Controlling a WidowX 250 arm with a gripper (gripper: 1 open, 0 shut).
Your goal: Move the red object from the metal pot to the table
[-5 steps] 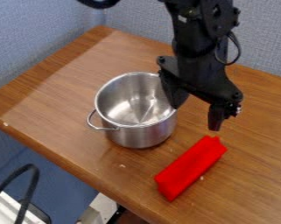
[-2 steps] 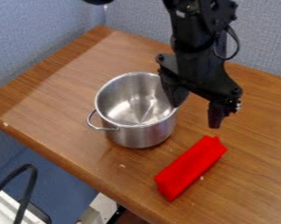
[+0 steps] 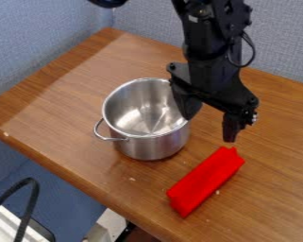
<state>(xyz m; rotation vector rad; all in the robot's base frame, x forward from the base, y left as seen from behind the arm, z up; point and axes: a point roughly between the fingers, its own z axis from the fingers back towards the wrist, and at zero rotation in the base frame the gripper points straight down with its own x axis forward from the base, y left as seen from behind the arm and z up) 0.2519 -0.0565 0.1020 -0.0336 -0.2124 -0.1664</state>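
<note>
Bright red elongated rectangular block lies flat on the brown wood-grain surface, near and right of the round shiny stainless-steel pot, apart from it. Placement fits the task's goal: block out of the pot, on the table; I judge the moving done, with only the arm's retreat to follow. Pot stands upright, open top up, a thin wire-like loop handle at its left; upright seems right for lifting things out. Black end effector hangs above the surface at the pot's right side, beyond the block; released, fingers spread, nothing between them. The near finger overlaps the pot's rim in view; contact cannot be told, so a straight lift looks safer than a sideways sweep. Block's look: plain, evenly red, straight-sided, long axis running from near left to far right, top face unmarked.
</note>
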